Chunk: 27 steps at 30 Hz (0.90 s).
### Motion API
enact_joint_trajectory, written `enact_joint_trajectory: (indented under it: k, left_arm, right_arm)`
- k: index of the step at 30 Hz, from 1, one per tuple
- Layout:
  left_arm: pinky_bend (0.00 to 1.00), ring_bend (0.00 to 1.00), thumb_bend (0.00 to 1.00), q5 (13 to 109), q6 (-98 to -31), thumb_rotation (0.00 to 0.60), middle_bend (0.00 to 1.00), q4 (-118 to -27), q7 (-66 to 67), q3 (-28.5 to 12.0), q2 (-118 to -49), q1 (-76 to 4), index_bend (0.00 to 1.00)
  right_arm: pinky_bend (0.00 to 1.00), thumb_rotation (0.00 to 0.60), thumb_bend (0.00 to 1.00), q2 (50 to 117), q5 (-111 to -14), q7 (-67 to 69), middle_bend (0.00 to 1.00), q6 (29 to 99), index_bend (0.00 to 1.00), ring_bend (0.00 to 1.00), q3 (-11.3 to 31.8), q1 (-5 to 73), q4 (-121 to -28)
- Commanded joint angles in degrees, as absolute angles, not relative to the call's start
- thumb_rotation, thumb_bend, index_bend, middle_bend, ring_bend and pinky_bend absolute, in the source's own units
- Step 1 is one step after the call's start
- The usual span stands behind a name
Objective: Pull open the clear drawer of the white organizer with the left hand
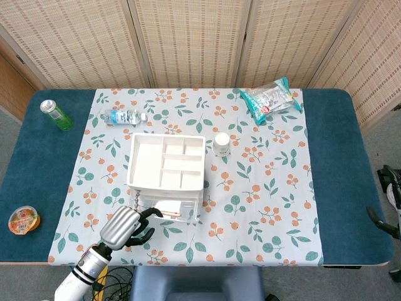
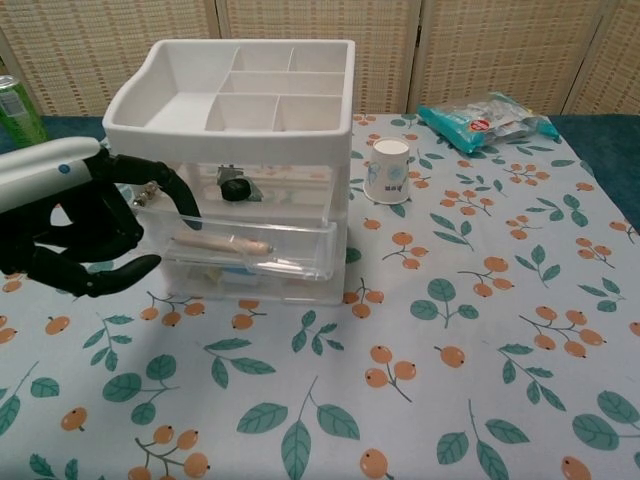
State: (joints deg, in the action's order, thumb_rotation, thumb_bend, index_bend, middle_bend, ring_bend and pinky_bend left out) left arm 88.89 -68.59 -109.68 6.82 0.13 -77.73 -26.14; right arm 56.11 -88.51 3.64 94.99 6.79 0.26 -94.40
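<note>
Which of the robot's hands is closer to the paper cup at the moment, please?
Left. The left hand sits at the clear drawer's front left corner, across the organizer from the paper cup. The right hand is off the table's right edge.

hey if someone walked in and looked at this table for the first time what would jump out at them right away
Probably the white plastic organizer with a divided top tray in the middle of the floral tablecloth, its clear drawer sticking out at the front. Next, the left black and silver robot hand at the drawer's left front corner, fingers curled by it. Far left, a bright green can stands on the blue table edge.
</note>
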Motion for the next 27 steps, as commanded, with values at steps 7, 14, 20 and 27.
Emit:
enact_joint_trajectory:
  k: [7, 14, 20, 27]
  left_arm:
    - [1.00, 1.00, 0.43, 89.4, -67.6, 0.600, 0.92, -110.3, 7.1, 0.8, -77.7, -26.3, 0.40]
    - [1.00, 1.00, 0.43, 89.8, -67.2, 0.600, 0.92, -110.4, 7.4, 0.9, -78.2, -26.4, 0.40]
    - [1.00, 1.00, 0.43, 90.4, -67.5, 0.600, 0.92, -110.6, 7.8, 1.0, -78.3, -26.2, 0.40]
    - [1.00, 1.00, 0.43, 90.3, -68.0, 0.600, 0.92, -110.9, 8.3, 1.2, -77.9, -25.8, 0.41]
  right_arm:
    - [0.04, 0.600, 0.28, 56.1, -88.5, 3.6, 0.18, 95.1, 0.04, 0.11, 6.8, 0.2, -94.4]
    - [0.04, 0.600, 0.28, 56.1, -88.5, 3.7, 0.18, 95.4, 0.04, 0.11, 6.7, -0.2, -94.4]
    - [0.04, 0.600, 0.28, 56.1, -88.4, 4.0, 0.18, 95.6, 0.04, 0.11, 6.7, -0.3, -94.2]
    - [0.04, 0.600, 0.28, 56.1, -88.3, 4.2, 0.18, 95.6, 0.04, 0.11, 6.8, -0.3, -94.0]
